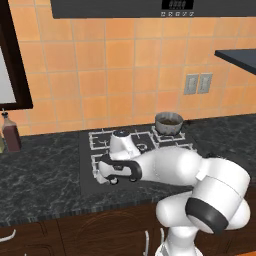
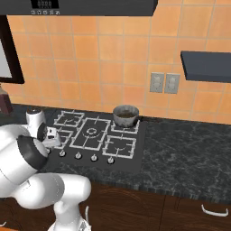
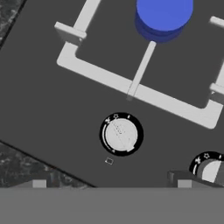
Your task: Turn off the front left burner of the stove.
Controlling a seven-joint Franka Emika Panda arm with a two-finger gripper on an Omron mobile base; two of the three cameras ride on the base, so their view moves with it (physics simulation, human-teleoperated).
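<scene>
The stove [image 3: 52, 113] is a black glass cooktop with pale-grey grates and a front row of silver knobs. In the hand view, the front left burner [image 3: 164, 13] shows its blue disc inside a small square grate [image 3: 140, 83]. Just below it sits a round silver knob [image 3: 121, 134], and a second knob [image 3: 211, 169] peeks in at the right. My gripper [image 3: 111, 183] hovers above the first knob, open, with nothing between its fingers. From the base views the gripper [image 1: 111, 179] [image 2: 53, 142] hangs over the stove's [image 2: 135, 158] front left corner, and the hand partly hides that burner [image 2: 63, 135].
A grey pot [image 2: 125, 115] [image 1: 169, 122] stands on the back right grate. A dark bottle [image 1: 11, 132] sits on the counter at far left. A dark shelf [image 2: 207, 65] juts out at the right, and a hood [image 2: 90, 6] hangs overhead.
</scene>
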